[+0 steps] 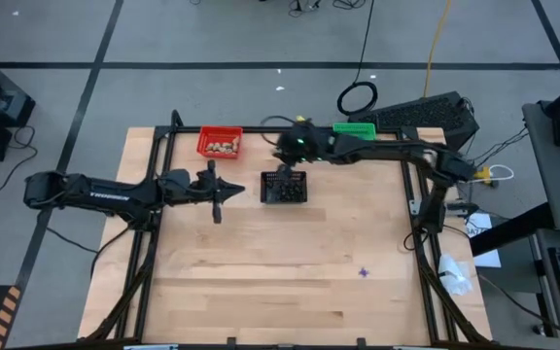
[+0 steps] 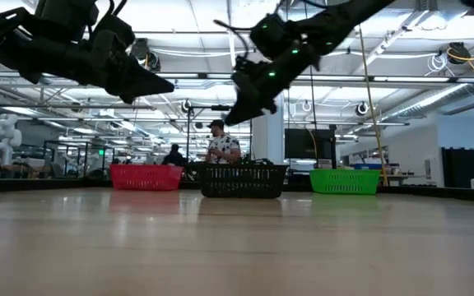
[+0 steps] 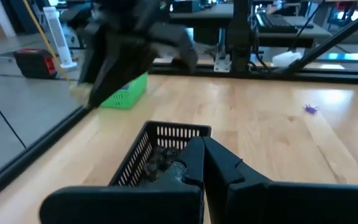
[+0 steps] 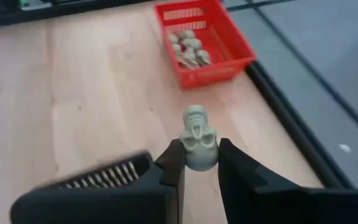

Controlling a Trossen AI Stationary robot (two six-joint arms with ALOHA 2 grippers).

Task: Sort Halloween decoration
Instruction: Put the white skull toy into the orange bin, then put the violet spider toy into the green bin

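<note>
My right gripper point(image 4: 199, 155) is shut on a pale beige skull-shaped trinket point(image 4: 196, 130), in the air between the black basket point(image 1: 284, 187) and the red basket point(image 1: 220, 144). The red basket point(image 4: 204, 40) holds several more beige lumps. Dark bits lie in the black basket point(image 3: 160, 155). A single purple spiky trinket point(image 1: 363, 272) lies on the bare table, also seen in the left wrist view point(image 3: 311, 109). My left gripper point(image 1: 217, 194) hovers shut and empty, just left of the black basket. My right gripper pinches the trinket's rounded skull end point(image 4: 189, 150) between its two fingers, while the toothed jaw end point(image 4: 196, 115) sticks out past the fingertips. The fingers come slanting down from the table's right side. The trinket is lifted clear of the table.
A green basket point(image 1: 354, 128) stands at the far edge, right of the black one. A dark frame point(image 1: 163, 146) borders the table. People stand in the room beyond the table point(image 2: 219, 144). The near half of the wooden top point(image 1: 261, 282) inside the frame holds only the purple trinket.
</note>
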